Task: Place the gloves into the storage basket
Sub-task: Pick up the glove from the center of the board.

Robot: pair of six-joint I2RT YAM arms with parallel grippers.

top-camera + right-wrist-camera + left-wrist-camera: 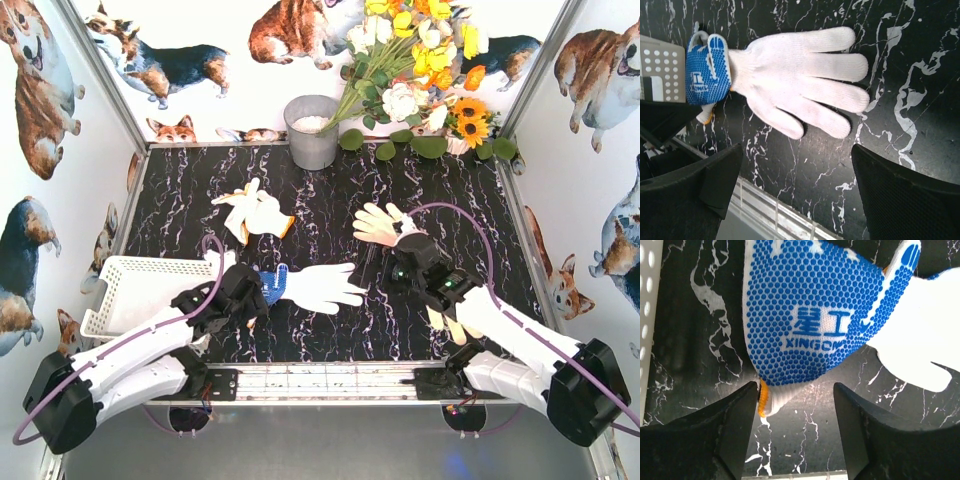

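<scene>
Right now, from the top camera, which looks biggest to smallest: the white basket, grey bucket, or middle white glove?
1. The storage basket looks largest, even partly covered.
2. The white glove and grey bucket look about alike; the bucket sits farther back, so I leave them unranked.

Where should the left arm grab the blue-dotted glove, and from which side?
By the orange-trimmed cuff, from above on the storage basket side. It is the narrow, bunched end, lying between the left gripper's open fingers and away from the white glove touching the blue-dotted glove at its other end. Probably the cleanest pick.
</scene>
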